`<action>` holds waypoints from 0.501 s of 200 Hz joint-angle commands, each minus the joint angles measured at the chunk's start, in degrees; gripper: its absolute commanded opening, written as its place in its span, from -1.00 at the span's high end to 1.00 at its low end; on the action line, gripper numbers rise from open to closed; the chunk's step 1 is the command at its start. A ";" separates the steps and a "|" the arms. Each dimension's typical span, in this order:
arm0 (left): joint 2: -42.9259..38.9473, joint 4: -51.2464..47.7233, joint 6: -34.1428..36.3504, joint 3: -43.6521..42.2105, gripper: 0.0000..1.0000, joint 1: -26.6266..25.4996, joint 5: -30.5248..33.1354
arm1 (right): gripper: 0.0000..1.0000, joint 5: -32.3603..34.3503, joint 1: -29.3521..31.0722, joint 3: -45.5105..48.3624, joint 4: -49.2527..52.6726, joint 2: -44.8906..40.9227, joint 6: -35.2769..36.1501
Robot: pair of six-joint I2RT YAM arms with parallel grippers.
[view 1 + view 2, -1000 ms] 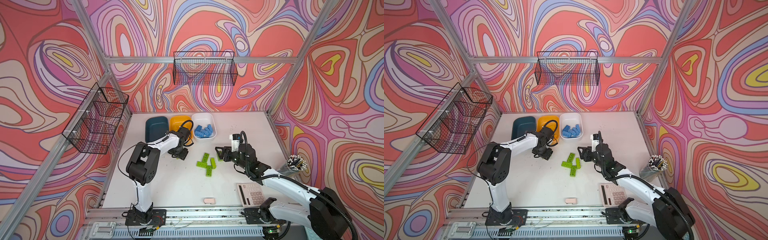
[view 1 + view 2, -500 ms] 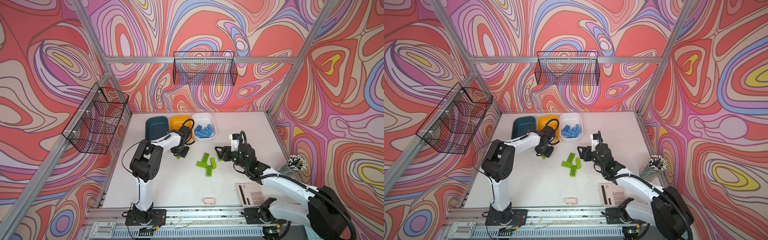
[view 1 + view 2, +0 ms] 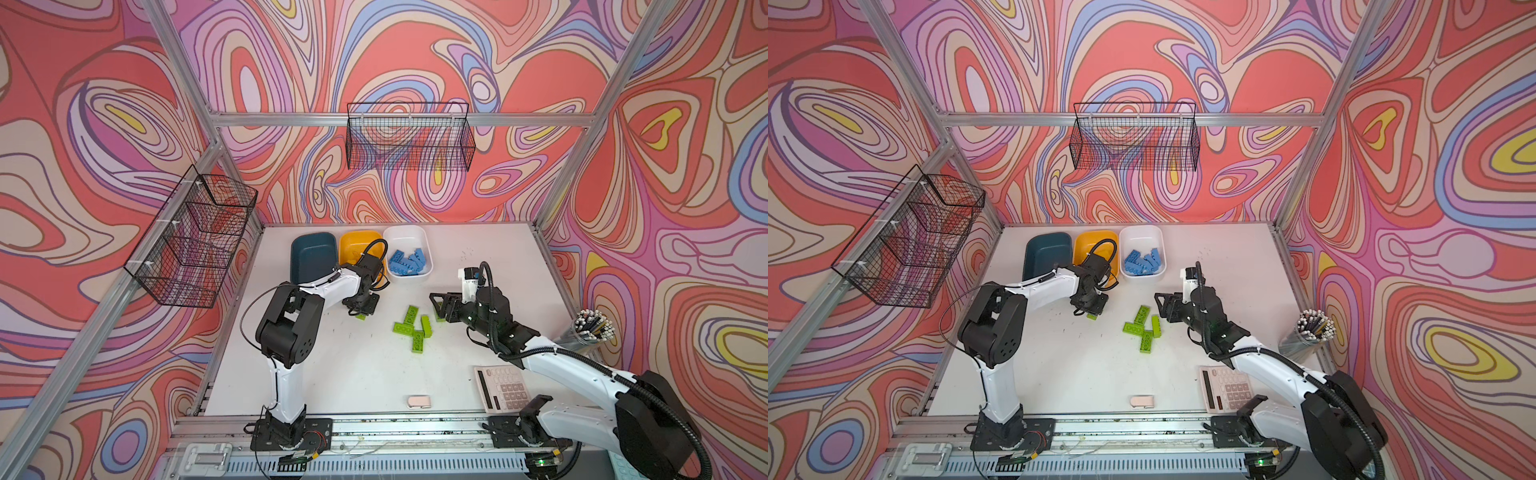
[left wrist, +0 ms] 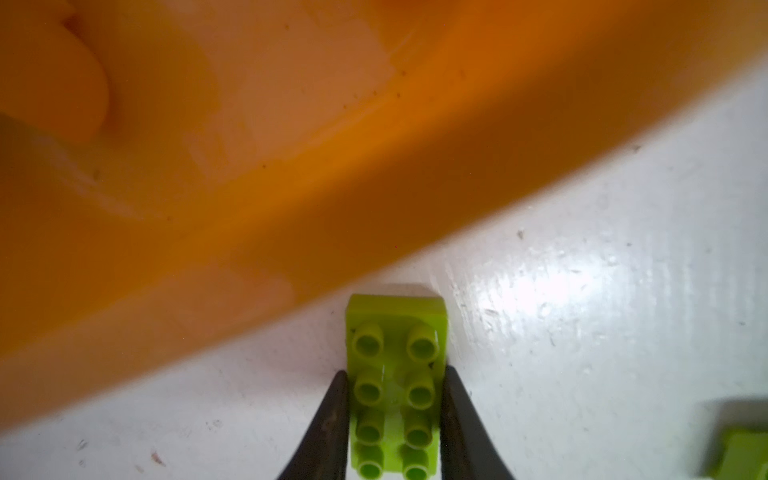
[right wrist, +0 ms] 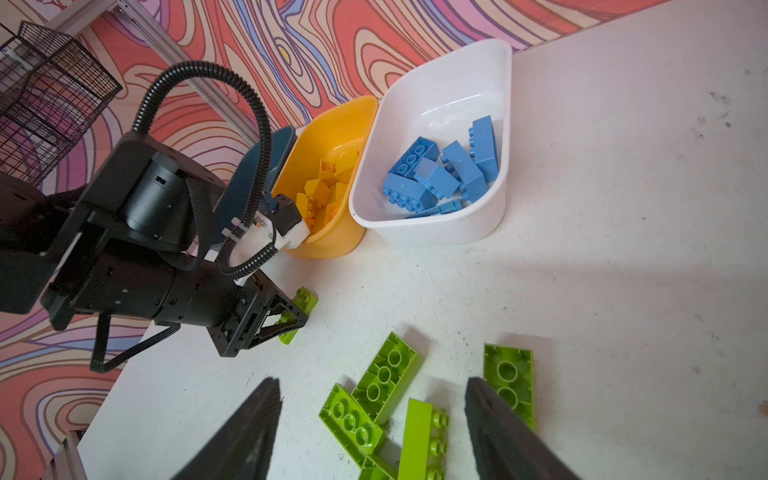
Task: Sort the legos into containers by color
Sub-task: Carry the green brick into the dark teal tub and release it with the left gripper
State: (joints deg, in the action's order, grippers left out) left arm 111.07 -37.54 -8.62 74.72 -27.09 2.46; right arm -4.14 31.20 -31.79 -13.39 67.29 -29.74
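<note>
Left wrist view | left jaws clamped on green lego (image 4: 395,374), studs up, long axis twd yellow tub (image 4: 249,166); rear end cut off | right jaws wide, empty.

We are looking into a booth whose walls (image 3: 124,83) are swirling with red, pink and lilac; aluminium frame rails (image 3: 291,119) are carrying two black wire baskets (image 3: 409,137), and light is glinting off the white desk (image 3: 353,374).
</note>
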 commanded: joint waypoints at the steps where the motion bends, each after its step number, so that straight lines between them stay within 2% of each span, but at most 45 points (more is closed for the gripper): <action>1: -2.46 -1.20 -3.05 -1.76 0.52 -0.44 -1.23 | -0.48 -0.53 0.10 0.41 -1.02 0.28 -0.76; 62: -19.04 -1.51 -14.80 -3.71 0.51 0.08 -0.82 | -0.48 -1.79 0.08 -0.12 -0.85 1.67 -0.65; 100: -25.19 -2.01 -19.06 -3.05 0.48 7.09 -3.47 | -0.48 -2.10 0.09 -0.11 -1.03 1.85 -0.83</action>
State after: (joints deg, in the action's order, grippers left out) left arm 87.64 -37.85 -22.85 71.18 -24.73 0.80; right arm -5.69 31.20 -31.79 -13.37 68.93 -29.74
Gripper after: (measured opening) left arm 0.296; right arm 0.742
